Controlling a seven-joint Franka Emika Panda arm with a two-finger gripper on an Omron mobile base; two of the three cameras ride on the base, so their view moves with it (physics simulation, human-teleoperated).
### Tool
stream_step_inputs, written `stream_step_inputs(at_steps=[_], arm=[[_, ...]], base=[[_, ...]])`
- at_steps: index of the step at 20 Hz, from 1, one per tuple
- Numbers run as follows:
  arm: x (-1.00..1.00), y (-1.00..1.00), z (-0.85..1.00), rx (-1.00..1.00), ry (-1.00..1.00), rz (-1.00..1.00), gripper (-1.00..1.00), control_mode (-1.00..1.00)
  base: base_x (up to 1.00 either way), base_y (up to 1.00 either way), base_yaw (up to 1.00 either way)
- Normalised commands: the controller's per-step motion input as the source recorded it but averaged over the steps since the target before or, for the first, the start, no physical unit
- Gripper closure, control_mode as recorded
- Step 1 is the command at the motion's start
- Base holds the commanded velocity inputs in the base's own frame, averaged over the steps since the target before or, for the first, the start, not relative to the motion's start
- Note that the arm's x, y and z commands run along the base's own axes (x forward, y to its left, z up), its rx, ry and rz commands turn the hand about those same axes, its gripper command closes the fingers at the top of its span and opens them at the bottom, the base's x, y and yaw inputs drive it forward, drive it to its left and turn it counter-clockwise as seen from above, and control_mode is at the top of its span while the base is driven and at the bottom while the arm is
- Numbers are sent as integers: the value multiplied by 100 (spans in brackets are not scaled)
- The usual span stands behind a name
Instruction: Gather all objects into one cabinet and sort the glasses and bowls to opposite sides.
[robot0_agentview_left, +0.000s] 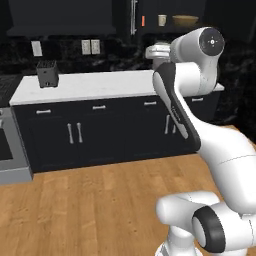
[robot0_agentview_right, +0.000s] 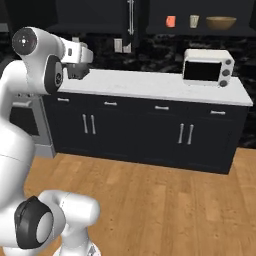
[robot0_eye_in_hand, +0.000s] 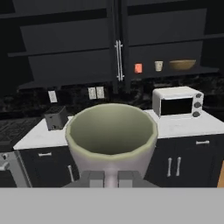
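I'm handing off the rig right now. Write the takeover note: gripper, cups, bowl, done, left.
Gripper: shut on a pale cup, held up, facing the counter.
Open cabinet shelf, left to right: orange-red cup, cream cup, wooden bowl.
Done: those three share one shelf, cups left, bowl right.
Left: set the held cup on that shelf, on the cups' side.

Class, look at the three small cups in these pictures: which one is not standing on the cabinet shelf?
The pale cream cup held at the gripper, seen close up from above. The orange-red cup and the other cream cup stand on the shelf beside the wooden bowl.
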Motion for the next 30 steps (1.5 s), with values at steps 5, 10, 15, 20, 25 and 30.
stream_step_inputs(at_steps=[5,10,15,20,25,30], arm=[[0,0,0,0,0,0,100,100],[0,0,0,0,0,0,100,100],[0,0,0,0,0,0,100,100],[0,0,0,0,0,0,100,100],[0,0,0,0,0,0,100,100],[0,0,0,0,0,0,100,100]], base=[[-27,-100,5],[7,-76,0],[32,-21,0],[49,-4,0],[49,-17,0],[44,-16,0]])
